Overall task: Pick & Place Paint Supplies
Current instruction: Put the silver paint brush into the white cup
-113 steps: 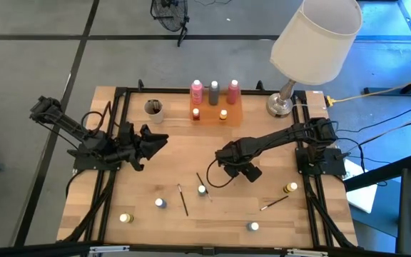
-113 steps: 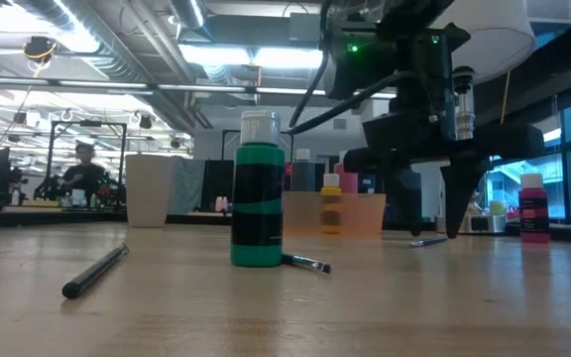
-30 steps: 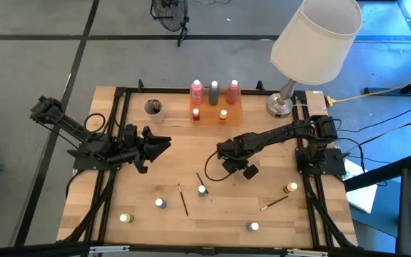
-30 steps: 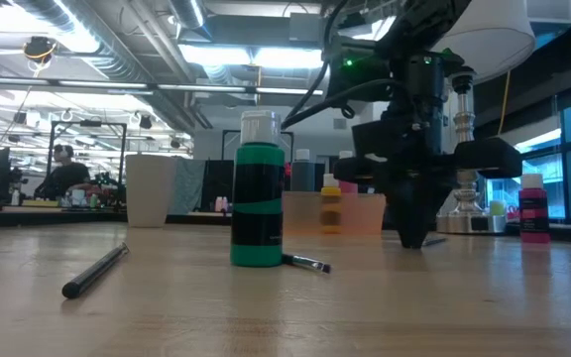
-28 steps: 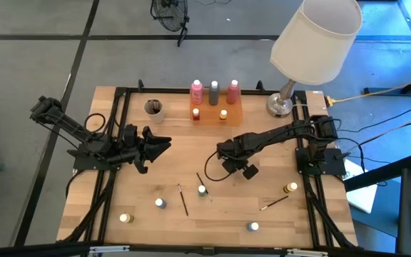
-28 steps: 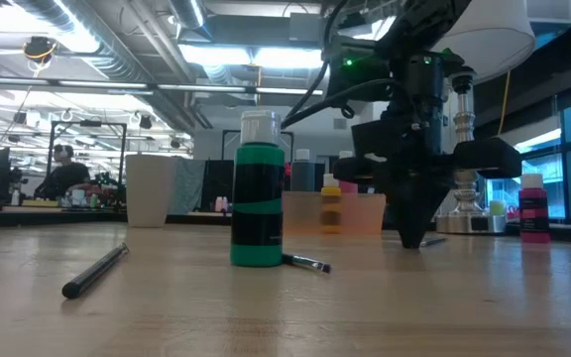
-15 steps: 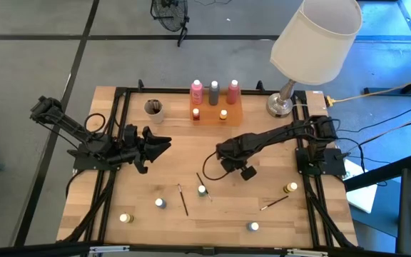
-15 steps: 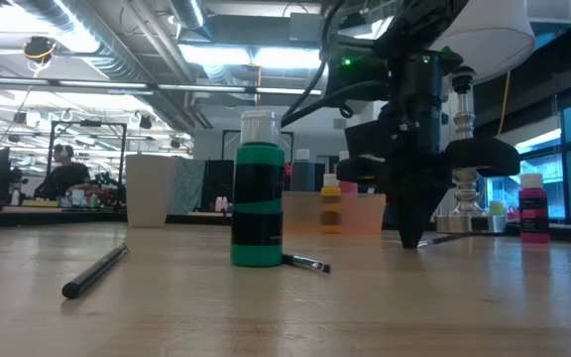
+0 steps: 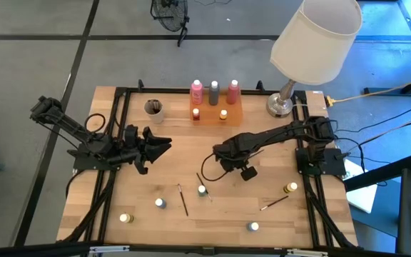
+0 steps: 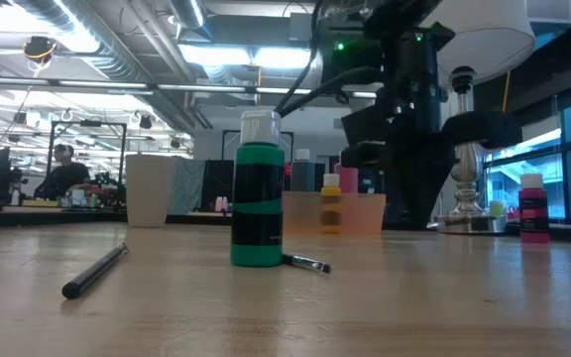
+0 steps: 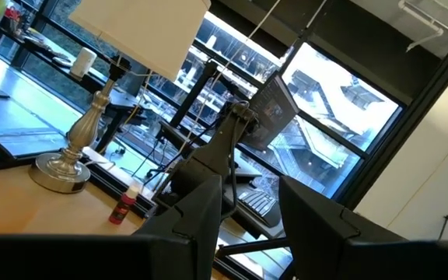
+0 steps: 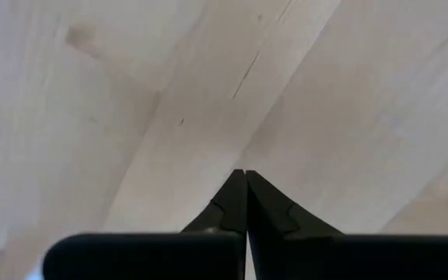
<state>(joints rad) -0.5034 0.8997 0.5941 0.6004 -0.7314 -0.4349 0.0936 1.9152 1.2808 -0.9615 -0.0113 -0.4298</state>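
Wooden table; orange tray holds bottles, pots; right tool closed, holding a thin brush.

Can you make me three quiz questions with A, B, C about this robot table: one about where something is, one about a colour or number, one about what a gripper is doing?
1. Where does the beige cup stand?
A. beside the orange tray
B. under the lamp
C. on the floor

2. How many tall bottles stand on the tray?
A. one
B. three
C. six

3. How are the right gripper's fingers?
A. wide open
B. closed together
C. gripping a pot

Answers: 1 A, it sits next to the tray. 2 B, two pink, one grey. 3 B, the tips meet, with only bare wood beyond.
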